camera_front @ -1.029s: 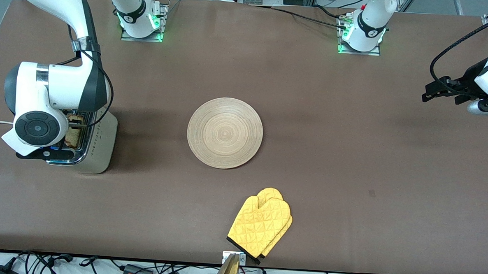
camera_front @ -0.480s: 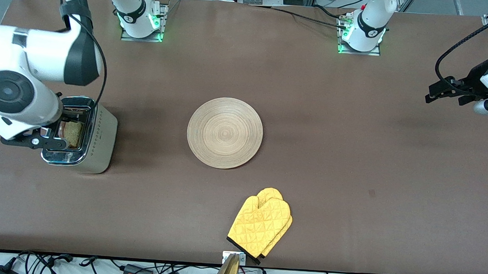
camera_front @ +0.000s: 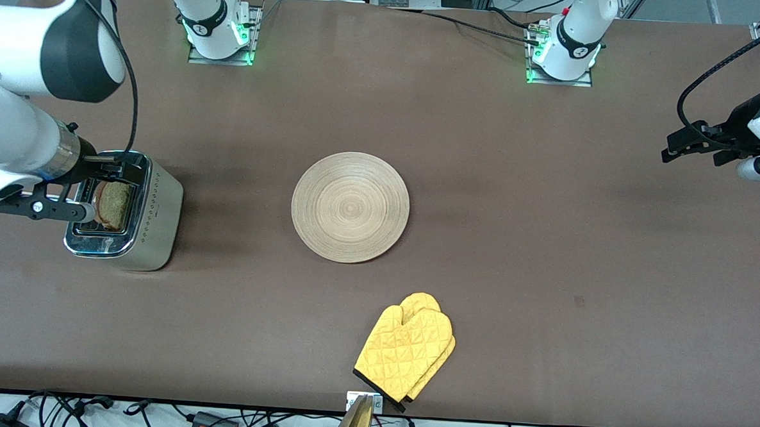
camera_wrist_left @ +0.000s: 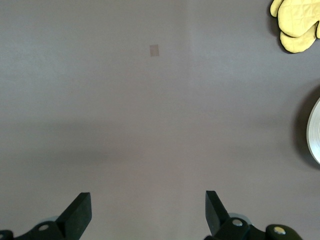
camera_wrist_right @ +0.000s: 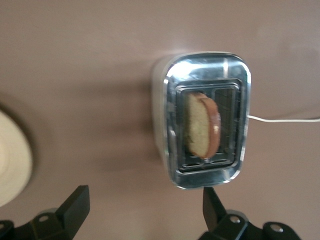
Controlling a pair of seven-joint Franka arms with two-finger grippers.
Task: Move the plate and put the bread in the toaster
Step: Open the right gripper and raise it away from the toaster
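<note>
The toaster [camera_front: 137, 219] stands at the right arm's end of the table, its chrome top [camera_wrist_right: 207, 75] facing up. The bread [camera_front: 113, 203] stands on edge in its slot, leaning a little, the brown crust [camera_wrist_right: 216, 125] showing. My right gripper [camera_front: 78, 184] hangs open and empty over the toaster's outer edge, clear of the bread; its fingers [camera_wrist_right: 75, 207] frame bare table. The round wooden plate [camera_front: 350, 207] lies flat mid-table with nothing on it. My left gripper [camera_front: 684, 142] waits open and empty over the left arm's end of the table, its fingers [camera_wrist_left: 80, 212] spread wide.
A pair of yellow oven mitts [camera_front: 406, 352] lies near the table's front edge, nearer the camera than the plate. The toaster's white cord [camera_wrist_right: 285, 120] runs off toward the table's end. Brown tabletop [camera_front: 545, 246] spreads between the plate and the left arm.
My right gripper has let go of the bread, opened and risen. The bread now stands alone in the slot. The left arm barely shifted.
</note>
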